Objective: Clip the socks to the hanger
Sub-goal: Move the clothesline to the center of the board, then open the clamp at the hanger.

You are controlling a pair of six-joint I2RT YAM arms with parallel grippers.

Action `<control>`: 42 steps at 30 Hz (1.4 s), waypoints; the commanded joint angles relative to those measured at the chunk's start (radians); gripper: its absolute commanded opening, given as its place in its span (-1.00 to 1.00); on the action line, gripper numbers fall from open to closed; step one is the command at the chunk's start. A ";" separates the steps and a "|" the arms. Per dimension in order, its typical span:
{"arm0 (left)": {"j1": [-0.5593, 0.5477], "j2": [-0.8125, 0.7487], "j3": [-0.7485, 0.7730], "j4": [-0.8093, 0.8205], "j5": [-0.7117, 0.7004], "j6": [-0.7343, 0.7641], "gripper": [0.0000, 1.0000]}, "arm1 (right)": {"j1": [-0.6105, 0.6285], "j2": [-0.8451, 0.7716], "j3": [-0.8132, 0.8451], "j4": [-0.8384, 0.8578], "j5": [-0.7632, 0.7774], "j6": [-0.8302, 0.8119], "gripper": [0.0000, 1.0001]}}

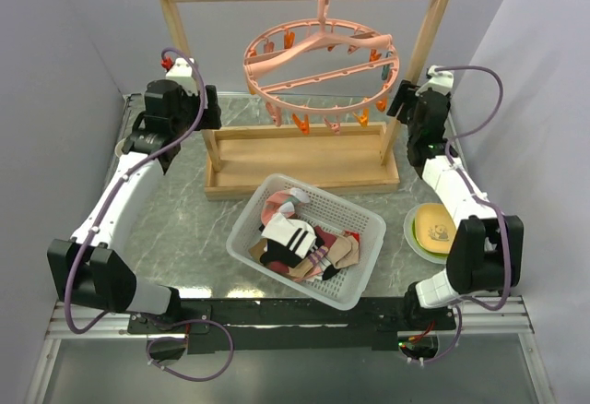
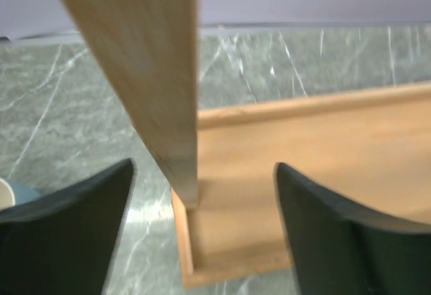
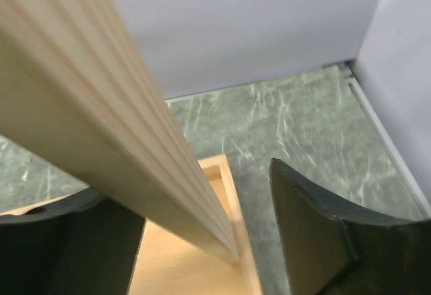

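Left gripper (image 2: 203,167) and right gripper (image 3: 192,187), jaws spread and empty, each straddled a post of the wooden rack (image 1: 304,160). The hanger (image 1: 323,72) hung from its bar; socks (image 1: 295,238) lay before it.

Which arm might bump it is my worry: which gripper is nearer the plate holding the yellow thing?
Right. The right gripper straddles the rack's right post, just behind the plate; the left gripper straddles the left post, across the table.

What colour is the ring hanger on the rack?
The hanger is salmon pink; the top view shows it best.
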 commanded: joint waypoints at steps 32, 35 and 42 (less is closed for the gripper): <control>-0.252 -0.162 0.213 -0.273 0.413 -0.144 0.99 | 0.461 -0.765 -0.132 -0.660 0.158 0.078 0.98; -0.280 -0.110 0.251 -0.260 0.383 -0.139 0.99 | 0.524 -0.785 -0.164 -0.615 0.129 0.072 0.90; -0.301 -0.050 0.313 -0.174 0.290 -0.133 0.99 | 0.673 -0.769 -0.188 -0.470 0.020 -0.017 0.65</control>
